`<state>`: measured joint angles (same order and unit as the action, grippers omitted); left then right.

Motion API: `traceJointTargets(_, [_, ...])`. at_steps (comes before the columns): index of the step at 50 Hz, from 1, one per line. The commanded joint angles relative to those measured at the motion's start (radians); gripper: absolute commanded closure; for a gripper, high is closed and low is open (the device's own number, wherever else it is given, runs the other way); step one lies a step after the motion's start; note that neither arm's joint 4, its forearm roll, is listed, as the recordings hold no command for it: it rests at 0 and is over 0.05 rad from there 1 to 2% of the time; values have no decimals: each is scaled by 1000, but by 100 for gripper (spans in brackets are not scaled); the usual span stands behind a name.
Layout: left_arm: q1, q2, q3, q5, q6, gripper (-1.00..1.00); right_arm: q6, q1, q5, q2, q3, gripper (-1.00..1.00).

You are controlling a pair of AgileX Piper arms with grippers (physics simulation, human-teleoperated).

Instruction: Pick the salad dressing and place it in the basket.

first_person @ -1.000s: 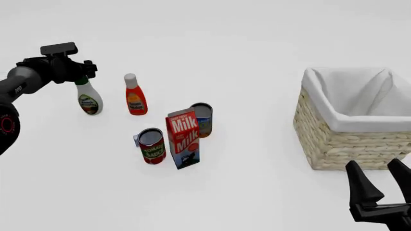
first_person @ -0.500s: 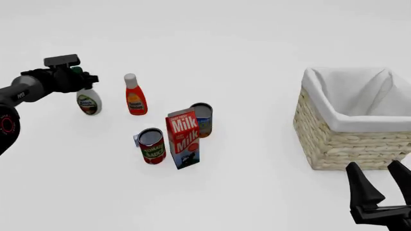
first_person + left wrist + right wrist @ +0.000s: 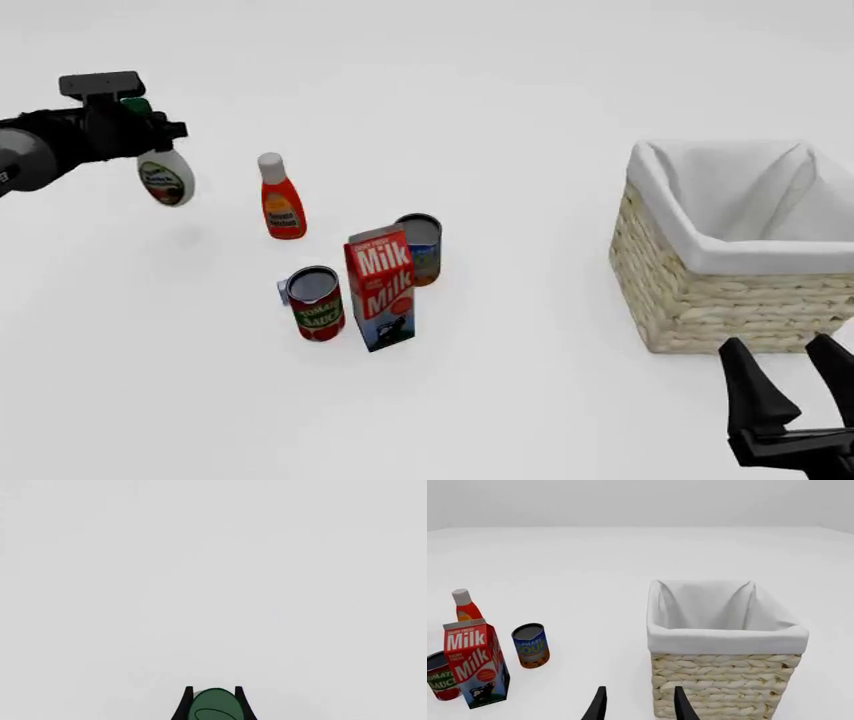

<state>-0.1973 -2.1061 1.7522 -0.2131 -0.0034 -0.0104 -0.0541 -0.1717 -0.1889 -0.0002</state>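
The salad dressing [image 3: 166, 180], a whitish bottle with a green cap and an oval label, hangs tilted in the air at the far left, off the table. My left gripper [image 3: 142, 132] is shut on its neck just below the cap. In the left wrist view the green cap [image 3: 215, 709] sits between the two fingertips of the left gripper [image 3: 213, 700]. The wicker basket [image 3: 727, 300] with white lining stands at the right, also in the right wrist view [image 3: 727, 680]. My right gripper [image 3: 794, 385] is open and empty, near the basket's front side; it also shows in the right wrist view [image 3: 639, 705].
A red bottle with a white cap [image 3: 279, 198] stands just right of the lifted bottle. A milk carton [image 3: 380, 288], a tomato sauce can [image 3: 316, 303] and a blue-labelled can [image 3: 420, 249] cluster mid-table, between the left arm and the basket.
The left gripper has lifted the salad dressing off the table, moving it up and to the left, and the bottle now hangs tilted. The right arm has not moved.
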Motion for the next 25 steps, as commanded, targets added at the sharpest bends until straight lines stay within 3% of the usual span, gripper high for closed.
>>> traceJointTargets(1, [74,116,29,-48,46,100,0,-1,5,6,0,-100])
traceJointTargets(25, [392,215,134,-146,79,100,4,-1,5,10,0,-100])
